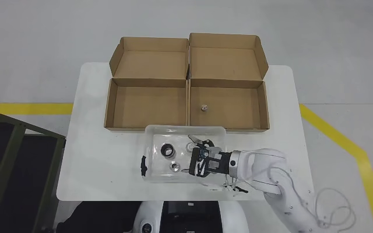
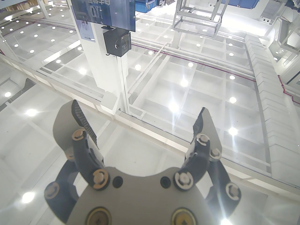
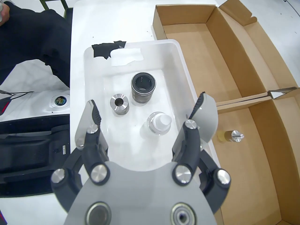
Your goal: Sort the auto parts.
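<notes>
parts point(image 3: 142, 90) stand close together in the tray point(image 3: 185, 67). right gripper point(image 3: 147, 100) hangs over them wide open, empty; best centre on one part, drop straight, avoid nudging neighbours.

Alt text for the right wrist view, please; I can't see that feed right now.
The open right end effector hovers over a white bin holding three parts: a bearing, a steel bushing and a clear capped piece. Beside the bin, a cardboard box holds one small metal part.

Glossy white right arm point(image 1: 278, 182). The right gripper point(image 3: 147, 101) has a grey plate, black links and silver screws. The left gripper point(image 2: 139, 108) has brassy screws and ribbed black pads point(image 2: 82, 119).
</notes>
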